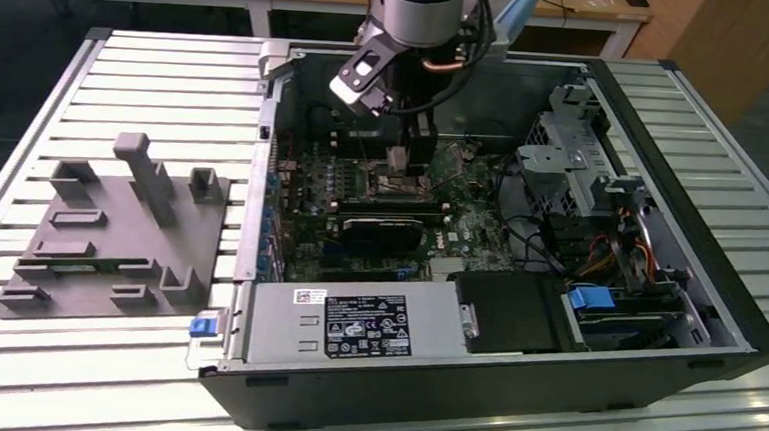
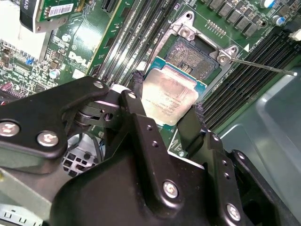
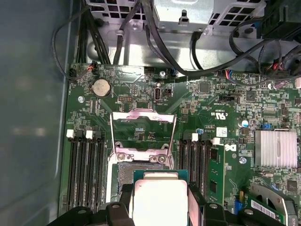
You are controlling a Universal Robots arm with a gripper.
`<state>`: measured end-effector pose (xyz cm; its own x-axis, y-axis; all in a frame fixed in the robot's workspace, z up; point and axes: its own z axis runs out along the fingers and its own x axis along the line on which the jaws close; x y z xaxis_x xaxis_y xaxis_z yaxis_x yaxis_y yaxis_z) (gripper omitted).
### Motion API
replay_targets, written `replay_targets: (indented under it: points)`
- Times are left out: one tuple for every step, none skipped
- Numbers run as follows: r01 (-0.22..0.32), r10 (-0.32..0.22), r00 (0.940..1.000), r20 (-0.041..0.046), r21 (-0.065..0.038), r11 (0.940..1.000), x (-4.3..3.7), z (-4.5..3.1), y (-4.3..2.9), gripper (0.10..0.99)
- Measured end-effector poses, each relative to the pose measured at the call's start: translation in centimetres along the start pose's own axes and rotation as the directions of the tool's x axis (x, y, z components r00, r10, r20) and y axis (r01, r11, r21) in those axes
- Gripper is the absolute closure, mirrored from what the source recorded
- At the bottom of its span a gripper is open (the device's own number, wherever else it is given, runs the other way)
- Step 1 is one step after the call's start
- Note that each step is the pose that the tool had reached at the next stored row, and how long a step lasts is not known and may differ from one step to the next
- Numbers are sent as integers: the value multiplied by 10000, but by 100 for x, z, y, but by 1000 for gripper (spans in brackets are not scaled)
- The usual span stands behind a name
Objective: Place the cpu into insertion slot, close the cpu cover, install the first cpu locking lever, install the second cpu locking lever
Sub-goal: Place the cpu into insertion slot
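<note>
The arm (image 1: 424,8) reaches straight down from above into the open computer case (image 1: 480,402), which lies on its side on a slatted metal table (image 1: 140,70). Its gripper (image 1: 409,145) is low over the motherboard (image 1: 359,189), in the half of the board farther from the exterior camera. On the exterior view's left, close beside the case, a grey moulded fixture (image 1: 116,229) sits on the table. That view hides what the gripper carries. Both wrist views show it: the gripper (image 2: 167,96) is clamped on the cpu (image 2: 169,99), with one black finger (image 2: 136,87) pressed against each of two opposite edges and the silvery face turned toward the cameras. The cpu is held just over the insertion slot (image 2: 195,56), overlapping part of it and leaving a strip of the dark pin field bare; whether it touches the slot cannot be told. In the second wrist view a thin locking lever (image 2: 263,67) juts out from a corner of the slot. In the first wrist view the cpu cover (image 3: 141,115) stands swung open beyond the slot (image 3: 126,173), with green board visible through its window, memory slots (image 3: 84,165) on both sides and a coin battery (image 3: 99,87) farther off.
</note>
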<state>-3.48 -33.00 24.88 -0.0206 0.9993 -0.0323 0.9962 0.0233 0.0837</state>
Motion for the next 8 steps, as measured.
replay_targets:
  points:
    - [0,0,10000,2,0,10000,0,5,0,545]
    - [1,-1,10000,3,0,10000,0,9,-1,545]
    - [1,-1,10000,3,0,10000,0,13,-1,545]
    - [1,-1,10000,4,0,10000,1,17,-1,545]
    - [1,-1,10000,3,0,10000,1,21,-2,545]
    - [1,-1,10000,4,0,10000,1,26,-2,545]
    - [1,-1,10000,4,0,10000,1,33,-3,545]
    - [1,-1,10000,7,0,10000,1,41,-3,545]
